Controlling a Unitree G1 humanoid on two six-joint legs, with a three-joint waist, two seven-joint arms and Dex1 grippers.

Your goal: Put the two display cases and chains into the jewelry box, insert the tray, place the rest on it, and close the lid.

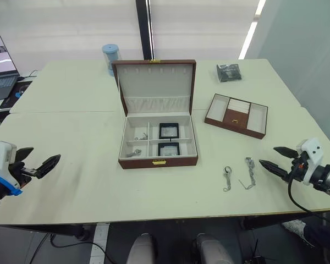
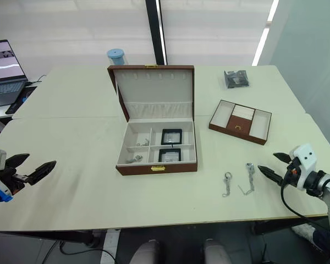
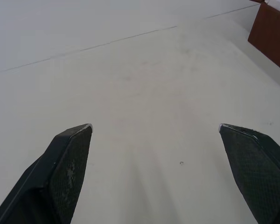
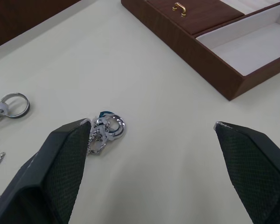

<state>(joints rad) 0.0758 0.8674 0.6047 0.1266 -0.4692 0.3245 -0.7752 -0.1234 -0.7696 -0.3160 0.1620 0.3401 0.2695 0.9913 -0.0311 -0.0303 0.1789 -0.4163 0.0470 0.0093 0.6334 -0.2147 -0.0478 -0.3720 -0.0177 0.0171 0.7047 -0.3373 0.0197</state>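
Note:
The jewelry box (image 1: 137, 162) stands open mid-table, its lid (image 1: 154, 82) upright behind it. Both display cases (image 1: 169, 130) (image 1: 169, 148) lie in its right compartments. Small chains (image 1: 141, 136) (image 1: 134, 153) rest in the left ones. The tray (image 1: 231, 127) sits on the table to the box's right. Two more chains (image 1: 227, 178) (image 1: 249, 171) lie on the table in front of the tray. My right gripper (image 1: 268, 156) is open just right of them, and a ringed chain end (image 4: 109, 126) shows beside one finger. My left gripper (image 1: 45, 153) hovers open over bare table far left of the box.
A blue cylindrical container (image 1: 110, 58) stands behind the box. A black packet (image 1: 229, 72) lies at the back right. A laptop (image 1: 1, 69) sits on a side table at the far left. The table's front edge runs close to both grippers.

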